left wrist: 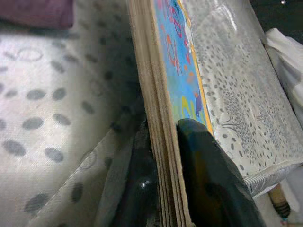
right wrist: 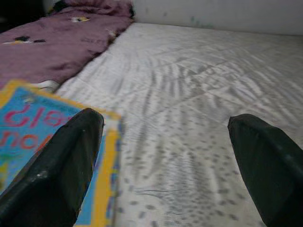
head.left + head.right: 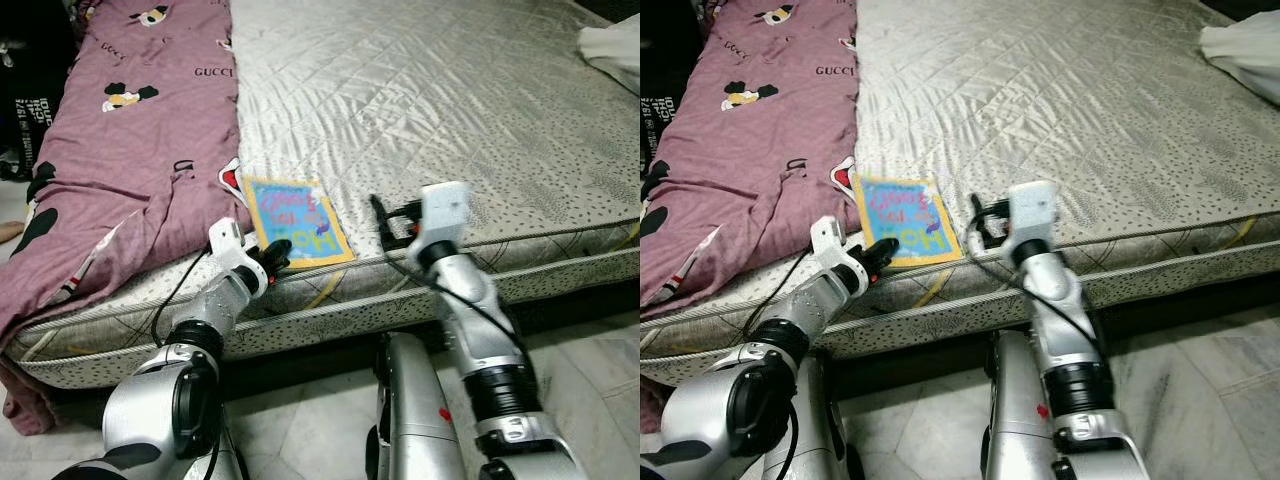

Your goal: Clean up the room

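A rumpled mauve blanket (image 3: 130,150) covers the quilted mattress's (image 3: 450,120) left side. The left gripper (image 3: 272,256) pinches a flat, blue, yellow-bordered book (image 3: 296,220) at the bed's front edge; its wrist camera reveals layered page edges. The right gripper (image 2: 165,161) is spread wide beside it.

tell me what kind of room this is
Most likely a bedroom. A wide quilted mattress lies low over a tiled floor, with a mauve printed blanket spread along one side. The left gripper is shut on a children's book at the mattress edge.
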Available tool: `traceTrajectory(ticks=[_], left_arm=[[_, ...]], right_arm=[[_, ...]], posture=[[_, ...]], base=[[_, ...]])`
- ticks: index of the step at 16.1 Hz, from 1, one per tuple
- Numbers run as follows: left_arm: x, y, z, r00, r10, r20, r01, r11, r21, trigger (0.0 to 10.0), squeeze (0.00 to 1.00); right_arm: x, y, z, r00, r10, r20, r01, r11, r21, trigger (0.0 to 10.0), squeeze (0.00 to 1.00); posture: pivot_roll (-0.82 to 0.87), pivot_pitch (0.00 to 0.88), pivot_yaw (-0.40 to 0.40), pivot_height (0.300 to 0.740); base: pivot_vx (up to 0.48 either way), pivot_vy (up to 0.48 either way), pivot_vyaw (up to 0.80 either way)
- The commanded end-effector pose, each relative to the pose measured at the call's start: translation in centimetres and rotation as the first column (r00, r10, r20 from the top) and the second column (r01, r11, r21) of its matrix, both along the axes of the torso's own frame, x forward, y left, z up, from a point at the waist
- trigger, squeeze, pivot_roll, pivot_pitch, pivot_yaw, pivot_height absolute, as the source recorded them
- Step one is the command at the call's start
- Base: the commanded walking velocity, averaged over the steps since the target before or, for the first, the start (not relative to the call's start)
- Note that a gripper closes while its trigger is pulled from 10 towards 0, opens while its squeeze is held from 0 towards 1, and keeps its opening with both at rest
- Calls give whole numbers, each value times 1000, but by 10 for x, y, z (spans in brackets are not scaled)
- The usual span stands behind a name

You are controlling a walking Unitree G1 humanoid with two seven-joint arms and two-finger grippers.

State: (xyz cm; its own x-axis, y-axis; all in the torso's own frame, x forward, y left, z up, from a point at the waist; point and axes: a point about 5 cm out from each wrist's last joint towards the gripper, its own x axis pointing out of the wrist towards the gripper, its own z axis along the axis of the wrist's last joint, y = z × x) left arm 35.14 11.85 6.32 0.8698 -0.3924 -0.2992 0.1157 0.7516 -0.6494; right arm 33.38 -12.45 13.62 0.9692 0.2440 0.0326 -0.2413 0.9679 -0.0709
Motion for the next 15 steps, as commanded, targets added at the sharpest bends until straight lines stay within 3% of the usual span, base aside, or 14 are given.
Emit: traceTrajectory(ticks=[1, 3, 4, 6, 7, 10, 13, 14, 15], left_arm=[[0, 7, -3, 1000, 5, -13, -4, 995, 99, 0, 0], [10, 9, 14, 997, -14, 74, 0, 983, 185, 0, 0], [18, 7, 30, 986, -48, 159, 9, 972, 235, 0, 0], [30, 4, 63, 936, -120, 330, 4, 943, 333, 0, 0], [32, 0, 81, 886, -183, 427, -3, 916, 400, 0, 0], [24, 2, 95, 826, -222, 519, -54, 884, 464, 0, 0], [4, 12, 93, 801, -178, 571, -169, 849, 501, 0, 0], [-5, 16, 89, 795, -143, 590, -239, 820, 521, 10000, 0], [-8, 17, 88, 796, -130, 591, -258, 811, 526, 10000, 0]], right_arm=[[3, 4, 4, 1000, 14, 15, -14, 1000, 7, 10000, 0], [5, 11, 3, 1000, 12, 13, -12, 999, 35, 10000, 0], [6, 14, 3, 1000, 7, 19, -8, 999, 48, 10000, 0], [4, 19, 1, 1000, -1, 18, 0, 998, 70, 10000, 0], [2, 21, -2, 1000, 0, 13, -1, 997, 77, 10000, 0], [1, 23, -5, 1000, 0, 3, 0, 994, 106, 10000, 0], [2, 24, -5, 1000, 11, -6, -10, 988, 153, 10000, 0], [3, 24, -5, 1000, 7, -8, -5, 987, 161, 10000, 0], [3, 24, -5, 1000, 5, -10, -3, 987, 162, 10000, 0]], posture=[[-174, 0, 14, 471], [-167, 0, 31, 471], [-162, 0, 39, 471], [-147, 0, 56, 471], [-140, 0, 59, 471], [-124, 0, 63, 471], [-112, 0, 59, 471], [-105, 0, 55, 471], [-105, 0, 55, 471]], base=[[0, 0, 0], [0, 0, 0], [0, 0, 0], [0, 0, 0], [0, 0, 0], [0, 0, 0], [0, 0, 0], [0, 0, 0], [0, 0, 0]])
